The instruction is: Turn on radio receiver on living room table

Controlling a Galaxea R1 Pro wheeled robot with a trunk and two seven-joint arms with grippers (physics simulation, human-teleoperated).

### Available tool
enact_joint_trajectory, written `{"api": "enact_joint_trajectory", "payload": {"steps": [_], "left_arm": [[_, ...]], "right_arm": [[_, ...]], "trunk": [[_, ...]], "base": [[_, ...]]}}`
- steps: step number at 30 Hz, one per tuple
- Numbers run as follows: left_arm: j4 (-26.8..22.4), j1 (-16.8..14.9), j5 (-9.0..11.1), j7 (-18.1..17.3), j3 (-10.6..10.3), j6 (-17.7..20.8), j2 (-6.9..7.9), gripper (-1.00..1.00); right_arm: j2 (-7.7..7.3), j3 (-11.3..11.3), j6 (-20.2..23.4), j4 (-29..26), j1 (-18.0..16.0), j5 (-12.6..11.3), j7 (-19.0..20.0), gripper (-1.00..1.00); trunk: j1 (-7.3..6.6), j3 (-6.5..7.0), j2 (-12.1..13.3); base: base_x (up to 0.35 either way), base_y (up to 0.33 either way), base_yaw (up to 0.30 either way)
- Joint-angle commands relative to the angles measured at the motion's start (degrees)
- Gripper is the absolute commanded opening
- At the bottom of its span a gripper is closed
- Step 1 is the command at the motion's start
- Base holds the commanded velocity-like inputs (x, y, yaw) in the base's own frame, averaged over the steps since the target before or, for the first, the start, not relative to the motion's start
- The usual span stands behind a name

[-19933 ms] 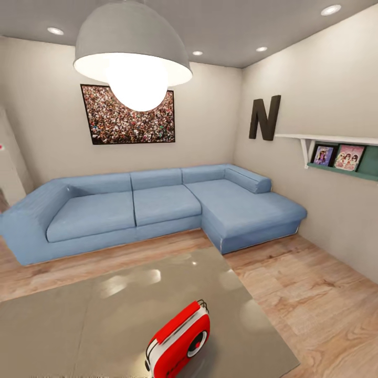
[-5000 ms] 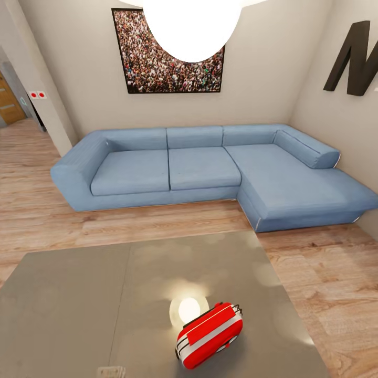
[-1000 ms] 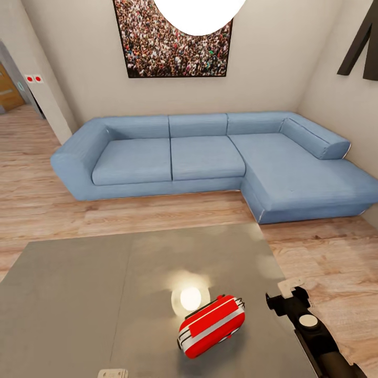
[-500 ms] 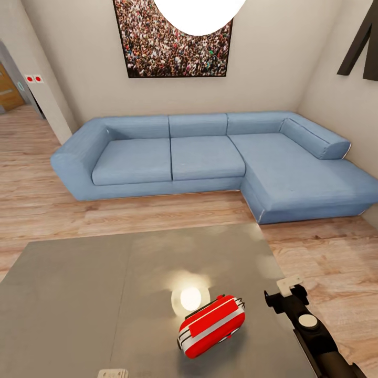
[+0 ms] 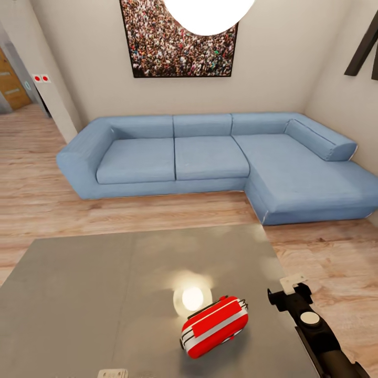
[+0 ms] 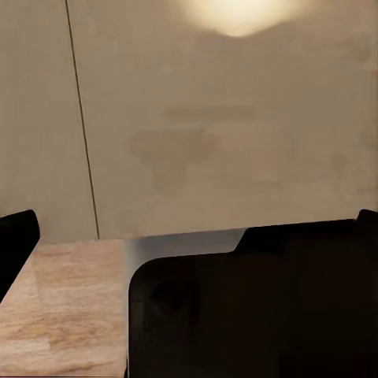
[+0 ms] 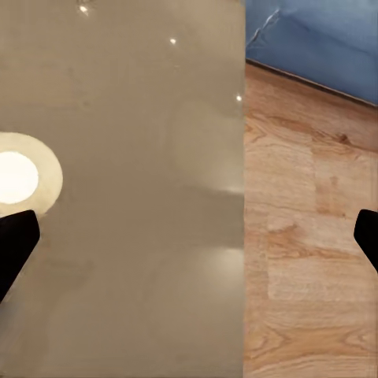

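Observation:
The red radio receiver (image 5: 214,325) with white trim lies tilted on the glossy grey table (image 5: 105,294), near the table's right front part, its wire handle pointing right. My right gripper (image 5: 289,295) hovers at the table's right edge, a short way right of the radio and apart from it. In the right wrist view its black fingertips (image 7: 16,236) stand wide apart over the table top (image 7: 118,157) and the wood floor (image 7: 315,260), so the right gripper (image 7: 189,236) is open. My left gripper (image 6: 189,232) is also open above the table (image 6: 220,118).
A long blue L-shaped sofa (image 5: 210,157) stands beyond the table with a strip of plank floor (image 5: 157,215) between. A crowd picture (image 5: 178,47) and the lamp globe (image 5: 210,13) hang above. The lamp's glare (image 5: 192,298) sits just behind the radio. A doorway (image 5: 10,79) opens far left.
The whole view has shifted slightly to the right, so the camera moved. The right gripper has edged a little forward beside the radio. The radio has not moved.

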Motion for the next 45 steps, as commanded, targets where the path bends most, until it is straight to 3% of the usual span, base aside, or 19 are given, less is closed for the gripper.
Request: {"api": "enact_joint_trajectory", "payload": {"steps": [1,11,25,28,30,32,34,39,45], "left_arm": [[0.0,0.0,-0.01,0.0,0.0,0.0,0.0,1.0],[0.0,0.0,-0.01,0.0,0.0,0.0,0.0,1.0],[0.0,0.0,-0.1,0.0,0.0,0.0,0.0,1.0],[0.0,0.0,-0.1,0.0,0.0,0.0,0.0,1.0],[0.0,0.0,-0.1,0.0,0.0,0.0,0.0,1.0],[0.0,0.0,-0.1,0.0,0.0,0.0,0.0,1.0],[0.0,0.0,-0.1,0.0,0.0,0.0,0.0,1.0],[0.0,0.0,-0.1,0.0,0.0,0.0,0.0,1.0],[0.0,0.0,-0.1,0.0,0.0,0.0,0.0,1.0]], "right_arm": [[0.01,0.0,0.01,-0.03,0.0,-0.01,-0.01,1.0],[-0.02,0.05,-0.05,-0.11,0.0,0.03,-0.03,1.0],[-1.13,0.61,0.53,-0.1,0.0,0.1,1.55,1.0],[-3.44,0.75,0.7,-0.11,0.0,0.09,7.44,1.0],[-5.19,0.71,0.77,-0.11,0.0,0.1,13.48,1.0],[-5.87,0.65,0.79,-0.1,0.0,0.12,16.41,1.0],[-6.87,0.53,0.81,-0.08,0.0,0.48,21.81,1.0],[-7.59,0.2,0.78,-0.05,0.0,3.51,31.61,1.0],[-7.73,-0.07,0.38,-0.2,0.0,7.46,39.47,1.0]], "trunk": [[0.0,0.0,0.0],[0.0,0.0,0.0],[0.0,0.0,0.0],[0.0,0.0,0.0],[0.0,0.0,0.0],[0.0,0.0,0.0],[0.0,0.0,0.0],[0.0,0.0,0.0],[0.0,0.0,0.0]], "base": [[0.0,0.0,0.247],[0.0,0.0,0.251],[0.0,0.0,0.026],[0.0,0.0,0.0],[0.0,0.0,0.0],[0.0,0.0,0.0],[0.0,0.0,0.0],[0.0,0.0,0.0],[0.0,0.0,0.0]]}}
